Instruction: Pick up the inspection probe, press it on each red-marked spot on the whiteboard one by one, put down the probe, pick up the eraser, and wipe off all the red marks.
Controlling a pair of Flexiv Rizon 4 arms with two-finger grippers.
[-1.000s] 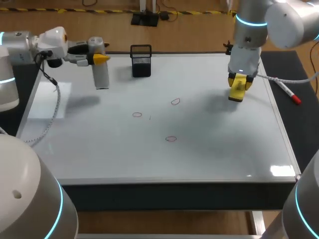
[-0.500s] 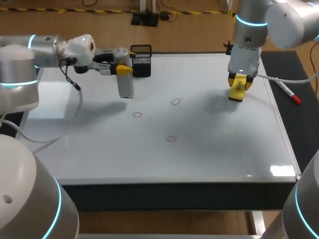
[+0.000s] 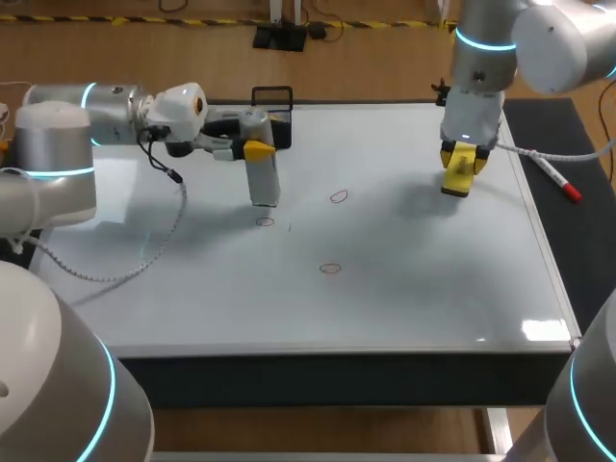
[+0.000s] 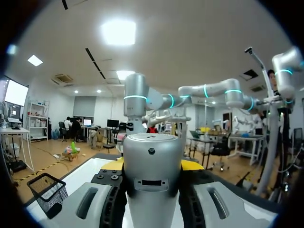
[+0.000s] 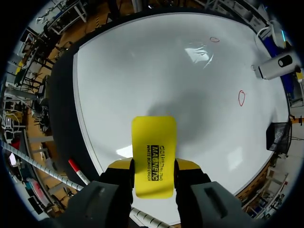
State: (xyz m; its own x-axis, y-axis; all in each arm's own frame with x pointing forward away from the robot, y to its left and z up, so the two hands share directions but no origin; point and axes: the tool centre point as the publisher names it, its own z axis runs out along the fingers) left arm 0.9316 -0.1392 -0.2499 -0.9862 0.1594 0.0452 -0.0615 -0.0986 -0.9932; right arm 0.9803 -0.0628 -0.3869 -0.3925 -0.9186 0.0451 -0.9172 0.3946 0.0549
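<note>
While left gripper (image 3: 252, 146) clamps probe (image 3: 263, 179) upright just above nearest red mark (image 3: 265, 222), tip seemingly off whiteboard (image 3: 433, 289) — skewed descent could miss it, hard press could slip probe in grip. Right gripper (image 5: 153, 167) clamped on eraser (image 5: 153, 142), well apart — low drift would wipe too early.

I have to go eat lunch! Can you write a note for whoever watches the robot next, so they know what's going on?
Left jaws: shut on the silver-grey cylindrical probe, upright, tip close over the left red circle mark; contact cannot be told.
Right jaws: shut on the yellow rectangular eraser, held above the right side of the white whiteboard.
Done: both tools picked up.
To do: press that mark, the far red circle and the near red circle, put the probe down, wipe all three off.
</note>
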